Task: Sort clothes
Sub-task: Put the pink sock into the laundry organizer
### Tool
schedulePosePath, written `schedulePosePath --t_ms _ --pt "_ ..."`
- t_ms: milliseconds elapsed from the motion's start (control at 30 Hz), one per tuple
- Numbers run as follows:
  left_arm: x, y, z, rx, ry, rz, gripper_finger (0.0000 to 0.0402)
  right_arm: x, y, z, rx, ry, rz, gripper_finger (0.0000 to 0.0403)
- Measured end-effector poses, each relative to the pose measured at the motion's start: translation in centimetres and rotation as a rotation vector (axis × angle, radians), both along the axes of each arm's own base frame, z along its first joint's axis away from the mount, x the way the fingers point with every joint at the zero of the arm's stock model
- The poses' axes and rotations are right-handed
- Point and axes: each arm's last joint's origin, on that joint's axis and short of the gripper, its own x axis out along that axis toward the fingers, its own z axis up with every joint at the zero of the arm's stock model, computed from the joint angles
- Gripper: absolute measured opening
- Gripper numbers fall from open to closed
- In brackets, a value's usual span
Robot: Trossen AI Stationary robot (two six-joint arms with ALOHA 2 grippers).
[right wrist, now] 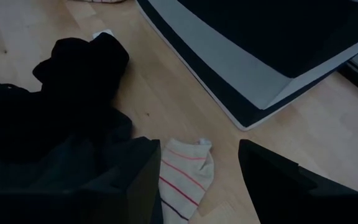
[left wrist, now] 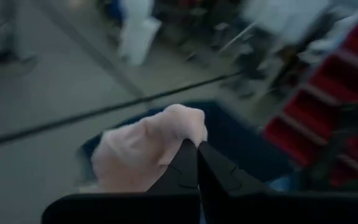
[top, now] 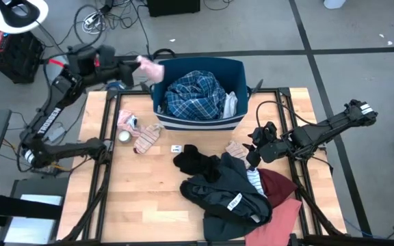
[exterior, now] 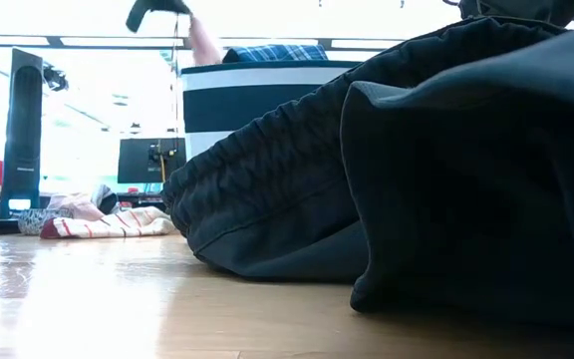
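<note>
At the lower right of the high view, a heap of dark clothes (top: 228,195) is lying slack on the table (top: 142,198), and a striped sock (right wrist: 185,171) just beside it is being hovered over by the right gripper (top: 253,156), its fingers spread and empty. Being light and limp, the sock is probably best pinched at its middle. Farther up, at the upper left, a pink garment (top: 152,69) is being held clenched in the left gripper (top: 137,66) at the rim of the bin (top: 200,121), where a plaid shirt (top: 195,96) is already lying.
</note>
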Motion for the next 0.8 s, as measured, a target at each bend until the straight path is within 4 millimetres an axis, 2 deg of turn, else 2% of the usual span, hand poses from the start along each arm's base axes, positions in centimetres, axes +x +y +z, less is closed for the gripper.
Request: schedulePosePath --t_ms 167,300,533,700,800 --pt "3.6 0.6 2.0 0.063 -0.070 -0.142 0.0000 0.0 0.0 0.0 -0.008 0.004 0.007 0.0217" --pt "8.0 1.5 2.1 0.072 -0.082 -0.239 0.0000 0.0 -0.1 0.0 -0.012 0.007 0.007 0.0217" --pt "15.2 3.5 0.9 0.117 -0.034 -0.360 0.0001 0.0 -0.1 0.0 -0.014 0.009 0.008 0.0217" --pt "18.9 4.4 -1.4 0.079 -0.007 -0.412 0.0018 0.0 -0.1 0.0 -0.011 0.012 0.013 0.0217" --pt "20.3 5.2 -3.1 0.025 0.022 -0.414 0.0031 0.0 -0.1 0.0 -0.010 0.013 0.015 0.0217"
